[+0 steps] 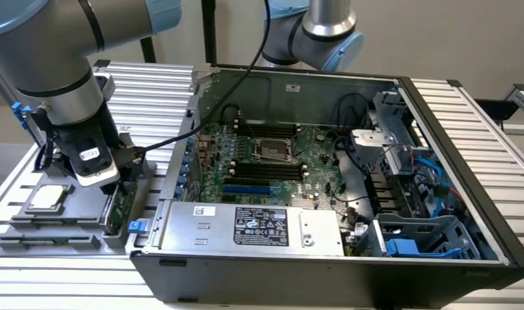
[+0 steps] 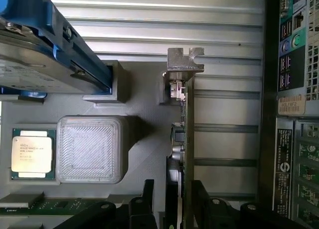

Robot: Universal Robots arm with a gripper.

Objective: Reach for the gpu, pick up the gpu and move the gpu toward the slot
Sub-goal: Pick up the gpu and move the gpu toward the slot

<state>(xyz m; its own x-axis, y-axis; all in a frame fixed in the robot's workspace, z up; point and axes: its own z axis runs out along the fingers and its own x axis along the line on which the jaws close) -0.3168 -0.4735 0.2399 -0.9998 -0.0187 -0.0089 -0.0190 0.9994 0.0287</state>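
Open lanes flank the upright gpu (image 2: 182, 139), hemmed by the gray block (image 2: 89, 149) and computer case (image 2: 269, 89).

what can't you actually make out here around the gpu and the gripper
- Exterior view: most of the gpu is hidden behind the gripper and arm; whether they touch cannot be told.
- Wrist view: the gpu's end away from its bracket runs off the picture edge beside the gripper.
- Exterior view: print on the cpu chip is too small to read.
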